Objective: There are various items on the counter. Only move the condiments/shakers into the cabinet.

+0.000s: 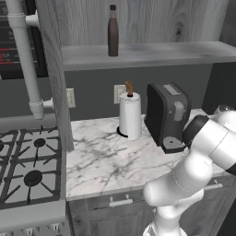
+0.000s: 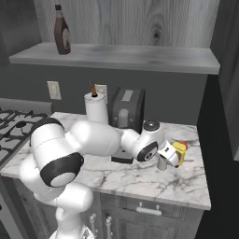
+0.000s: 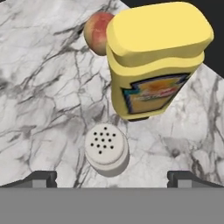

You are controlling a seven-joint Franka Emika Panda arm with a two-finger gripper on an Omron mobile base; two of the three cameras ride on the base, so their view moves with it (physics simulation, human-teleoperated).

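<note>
Counting three condiments: one dark brown bottle [image 1: 113,31] upright on the cabinet shelf [image 1: 152,54], one pale shaker [image 3: 106,148] with a holed top and one yellow labelled squeeze bottle [image 3: 154,61] on the counter [image 3: 39,87], just below the wide-open gripper [image 3: 111,177].

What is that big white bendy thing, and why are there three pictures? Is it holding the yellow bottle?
The white thing is a robot arm in a pretend kitchen. Two pictures come from cameras behind it, one on each side. The third comes from a camera on its hand, looking down past its two fingertips.

The gripper is open and holds nothing. Just under it, on the marble counter, stand a small white shaker and a yellow squeeze bottle. Behind the bottle peeks a round reddish fruit.

Further along the counter are a paper-towel roll and a black coffee machine. A brown bottle already stands on the cabinet shelf. A stove is at the side.
</note>
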